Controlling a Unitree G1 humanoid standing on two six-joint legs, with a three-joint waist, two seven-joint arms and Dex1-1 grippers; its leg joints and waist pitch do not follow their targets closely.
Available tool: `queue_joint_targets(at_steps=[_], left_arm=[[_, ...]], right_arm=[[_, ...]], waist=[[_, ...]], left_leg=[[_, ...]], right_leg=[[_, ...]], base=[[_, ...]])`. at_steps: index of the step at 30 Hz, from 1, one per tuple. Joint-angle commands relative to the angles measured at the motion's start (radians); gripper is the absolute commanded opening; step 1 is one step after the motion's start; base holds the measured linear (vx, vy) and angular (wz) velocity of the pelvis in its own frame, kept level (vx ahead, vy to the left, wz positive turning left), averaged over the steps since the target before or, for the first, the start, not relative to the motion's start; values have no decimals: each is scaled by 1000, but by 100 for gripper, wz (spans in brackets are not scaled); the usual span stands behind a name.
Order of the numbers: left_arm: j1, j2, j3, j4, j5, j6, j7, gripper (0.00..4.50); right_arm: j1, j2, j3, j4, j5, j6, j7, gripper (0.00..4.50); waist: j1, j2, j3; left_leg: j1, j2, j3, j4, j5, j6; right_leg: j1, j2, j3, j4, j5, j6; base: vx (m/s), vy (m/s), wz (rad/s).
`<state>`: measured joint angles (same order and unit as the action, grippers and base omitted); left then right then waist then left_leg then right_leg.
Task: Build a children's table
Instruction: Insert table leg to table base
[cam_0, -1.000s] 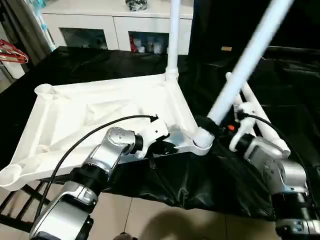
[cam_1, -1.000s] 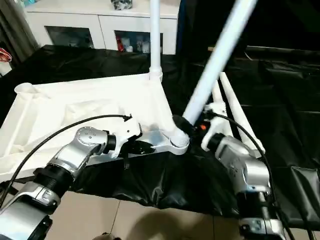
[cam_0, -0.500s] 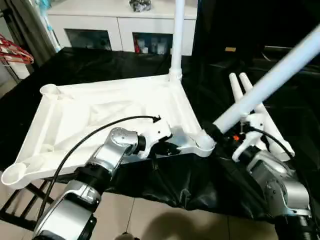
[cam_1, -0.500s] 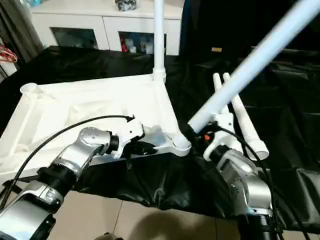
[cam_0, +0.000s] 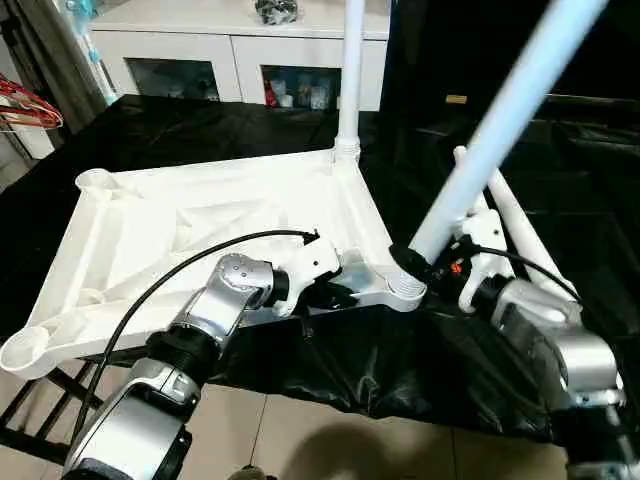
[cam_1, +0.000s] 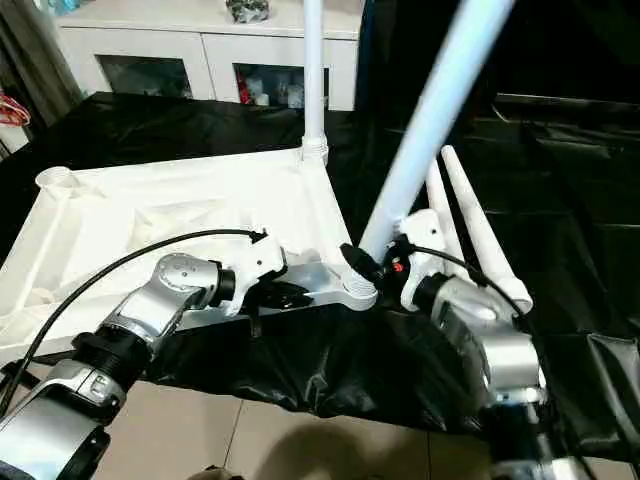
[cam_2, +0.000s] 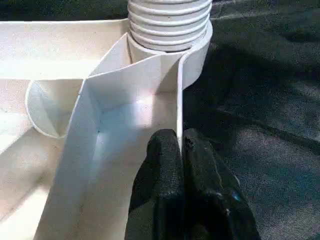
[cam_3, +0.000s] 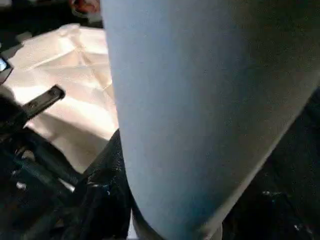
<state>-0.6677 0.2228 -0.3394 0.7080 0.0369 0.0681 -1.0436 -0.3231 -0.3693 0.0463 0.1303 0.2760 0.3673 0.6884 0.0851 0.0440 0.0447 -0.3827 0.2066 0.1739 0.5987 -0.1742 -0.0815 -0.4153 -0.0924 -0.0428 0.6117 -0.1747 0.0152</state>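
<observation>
Between right gripper (cam_0: 418, 262) fingers, 1 leg (cam_0: 500, 120) meets tabletop (cam_0: 150, 240) socket.

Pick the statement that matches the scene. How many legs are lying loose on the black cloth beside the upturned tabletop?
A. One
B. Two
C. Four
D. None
B: two loose legs lie side by side on the black cloth past the right gripper, while one leg stands upright in the far corner of the tabletop and another leg leans at the near corner socket.

Upturned white table top (cam_0: 190, 230), 1 upright leg (cam_0: 350, 70), 1 leaning leg (cam_0: 500, 120).
</observation>
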Motion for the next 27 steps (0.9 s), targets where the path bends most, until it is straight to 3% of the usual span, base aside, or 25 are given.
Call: queue_joint_targets(at_steps=[1, 10, 16, 21, 27], left_arm=[[-24, 13, 16, -4, -5, -29, -14, 0], [-19, 54, 1, -37, -8, -34, -85, 0], [-11, 99, -14, -77, -38, -60, -227, 0], [-22, 120, -22, -79, -37, -59, -276, 0], [-53, 97, 11, -33, -15, -48, -184, 0]], right_arm=[[9, -21, 75, 95, -37, 15, 93, 189], [-10, -44, 119, 151, -29, -33, 217, 189], [11, -69, 151, 153, 17, -72, 405, 189], [21, -95, 182, 160, 3, -109, 493, 189], [13, -77, 173, 192, -14, -145, 478, 189]], waist=[[-3, -26, -62], [-3, -27, -65], [1, -19, -69], [5, -20, -67], [7, -23, -63]], left_leg=[[7, 6, 4, -74, -233, 35], [9, 11, 2, -77, -241, 36], [12, 13, 2, -76, -241, 46], [15, 16, 3, -77, -266, 44], [18, 16, 4, -80, -289, 36]], right_leg=[[52, -35, 24, -84, -291, -173], [53, -35, 23, -80, -246, -196], [57, -34, 22, -70, -145, -242], [55, -35, 21, -70, -150, -260], [53, -36, 22, -77, -205, -251]], base=[[0, 0, 0], [0, 0, 0], [0, 0, 0], [0, 0, 0], [0, 0, 0]])
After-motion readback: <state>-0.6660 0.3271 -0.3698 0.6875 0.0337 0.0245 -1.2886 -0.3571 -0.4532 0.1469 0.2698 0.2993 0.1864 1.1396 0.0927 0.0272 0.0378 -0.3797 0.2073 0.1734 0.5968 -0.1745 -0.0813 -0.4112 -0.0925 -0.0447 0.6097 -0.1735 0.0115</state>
